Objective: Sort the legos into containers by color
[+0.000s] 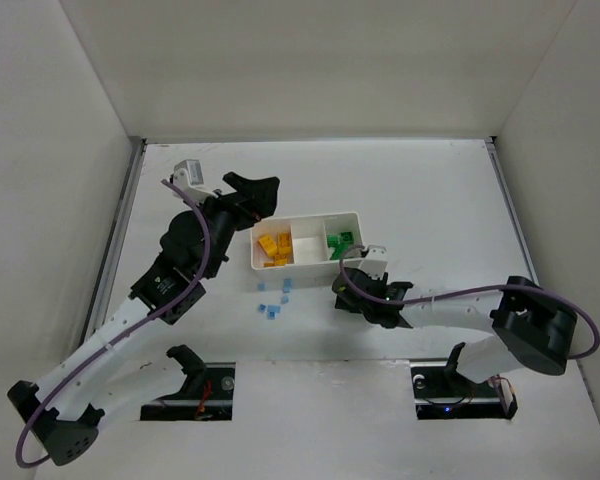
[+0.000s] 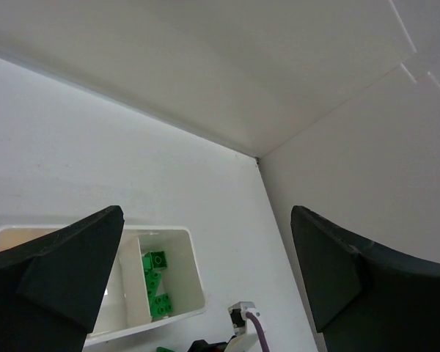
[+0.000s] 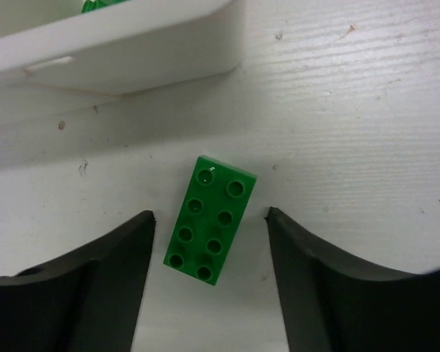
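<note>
The white tray (image 1: 305, 222) lies mid-table with three containers in a row. Several yellow-orange legos (image 1: 273, 250) fill the left one, green legos (image 1: 340, 242) sit in the right one, and the middle one (image 1: 307, 243) holds nothing. Several light blue legos (image 1: 275, 296) lie loose on the table in front of the tray. My left gripper (image 1: 258, 192) hovers open and empty above the tray's left end. My right gripper (image 3: 209, 216) is low and open just in front of the tray wall (image 3: 110, 55). A green eight-stud lego (image 3: 210, 220) lies flat between its fingers, with a gap on each side.
White walls (image 1: 310, 60) enclose the table on three sides. The left wrist view shows, near its bottom edge, the tray's green compartment (image 2: 158, 286) and the right arm's small white wrist camera (image 2: 242, 319) just past it. Both arm bases sit at the near edge.
</note>
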You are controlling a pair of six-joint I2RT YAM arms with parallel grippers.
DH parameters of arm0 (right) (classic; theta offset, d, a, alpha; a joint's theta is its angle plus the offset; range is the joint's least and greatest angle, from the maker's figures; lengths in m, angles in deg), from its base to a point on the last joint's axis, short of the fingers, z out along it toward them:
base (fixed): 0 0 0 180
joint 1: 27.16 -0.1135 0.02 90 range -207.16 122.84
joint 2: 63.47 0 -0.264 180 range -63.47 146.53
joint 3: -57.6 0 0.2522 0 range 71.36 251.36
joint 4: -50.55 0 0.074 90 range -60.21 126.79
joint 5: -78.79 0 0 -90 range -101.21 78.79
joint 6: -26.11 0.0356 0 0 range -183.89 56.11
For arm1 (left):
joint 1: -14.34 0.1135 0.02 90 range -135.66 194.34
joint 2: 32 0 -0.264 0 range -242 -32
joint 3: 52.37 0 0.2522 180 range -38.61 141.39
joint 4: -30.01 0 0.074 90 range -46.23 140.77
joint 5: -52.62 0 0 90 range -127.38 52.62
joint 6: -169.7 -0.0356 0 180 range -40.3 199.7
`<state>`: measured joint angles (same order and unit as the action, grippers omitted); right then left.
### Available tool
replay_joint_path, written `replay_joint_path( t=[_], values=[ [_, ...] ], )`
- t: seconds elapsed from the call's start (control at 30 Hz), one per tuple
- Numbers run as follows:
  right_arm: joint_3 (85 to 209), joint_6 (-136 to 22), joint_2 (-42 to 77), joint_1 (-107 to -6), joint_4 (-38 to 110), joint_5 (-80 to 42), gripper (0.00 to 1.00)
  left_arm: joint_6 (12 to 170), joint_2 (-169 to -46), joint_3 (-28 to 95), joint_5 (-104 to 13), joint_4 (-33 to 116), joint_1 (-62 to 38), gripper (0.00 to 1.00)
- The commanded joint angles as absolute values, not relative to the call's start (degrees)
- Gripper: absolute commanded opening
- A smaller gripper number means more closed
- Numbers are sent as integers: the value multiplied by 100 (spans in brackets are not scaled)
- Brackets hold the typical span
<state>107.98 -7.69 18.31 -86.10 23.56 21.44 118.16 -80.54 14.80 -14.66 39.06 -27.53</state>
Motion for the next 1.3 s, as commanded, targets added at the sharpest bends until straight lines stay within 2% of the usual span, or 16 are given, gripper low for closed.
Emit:
replay_joint_path(
  t=[0.0,0.13,0.3,0.47,0.53,0.77,0.93,1.03,1.27],
  values=[
    [10827,-799,1844,-8600,2106,2184,72,12127,-7929,1545,-1531,4017,-2526,100],
    [11090,-975,2178,-8600,2159,2184,70,12320,-7981,1518,-1715,3973,-2297,100],
    [11179,-1028,2416,-8600,2001,2193,48,12312,-7938,1492,-1769,3955,-2288,100],
    [10942,-984,2039,-8600,1895,2184,24,12347,-8043,1527,-1856,3902,-2279,100],
    [10845,-879,1793,-8609,1790,2210,18,12269,-8078,1536,-1813,3885,-2393,100],
    [10941,-869,212,-8881,1131,2448,17,12181,-8306,1325,-1725,3911,-2244,100],
    [11415,-1588,-528,-8803,1156,2413,18,11900,-8342,720,-1699,3806,-2305,100],
    [11854,-2396,-389,-8329,1611,2220,19,11706,-8071,202,-1655,3875,-2350,100],
    [12452,-3655,938,-7458,3133,1534,21,11311,-6823,-819,-1058,4437,-2481,100]
  ],
)
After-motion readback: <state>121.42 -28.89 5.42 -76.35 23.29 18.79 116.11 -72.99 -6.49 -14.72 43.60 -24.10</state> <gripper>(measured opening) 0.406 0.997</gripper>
